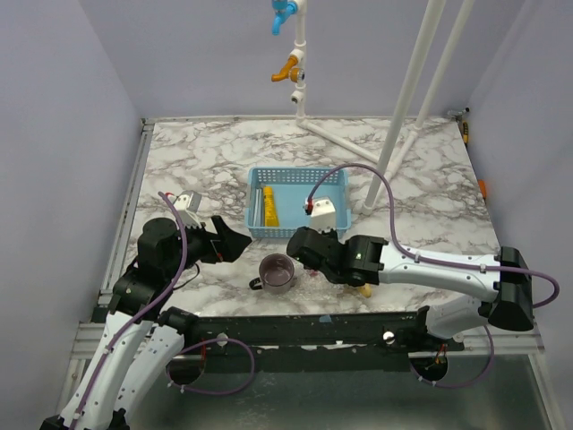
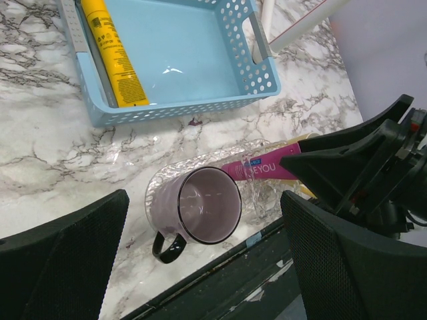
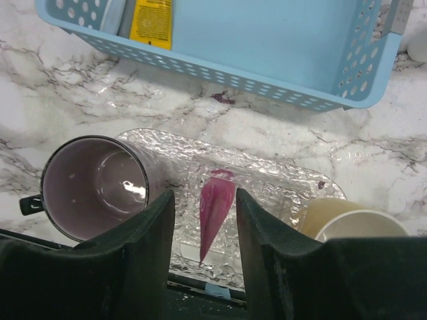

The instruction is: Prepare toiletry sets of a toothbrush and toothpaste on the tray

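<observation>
the step in hand looks like setting the pink toothpaste tube [image 3: 215,203] down on the clear tray [image 3: 293,183], which sits at the near edge of the bench [image 1: 206,152], at 6 o'clock from the light-blue basket [image 3: 267,93]. the tube stands upright in the middle of the tray, with its narrow end pointing up. a purple mug [image 3: 93,187] stands at the tray's 9 o'clock end and a cream mug [image 3: 347,223] at its 3 o'clock end.

to do it well, the right gripper [image 3: 205,220] should spread its jaws clear of the tube on both sides. only then should it lift, and straight up. a sideways pull could drag the tube or shove the light tray, and the purple mug is just beside the left jaw (little room there).

the right jaws stand part-way apart, one on either side of the tube. a thin gap shows on each side, so they seem to hold nothing and the tube rests on the tray.

the left gripper [image 1: 231,242] hovers at 9 o'clock from the tray. its jaws are wide and empty and touch nothing.

a yellow tube [image 2: 113,47] lies in the basket along its 9 o'clock wall. whether a toothbrush lies beside it i cannot tell.
</observation>
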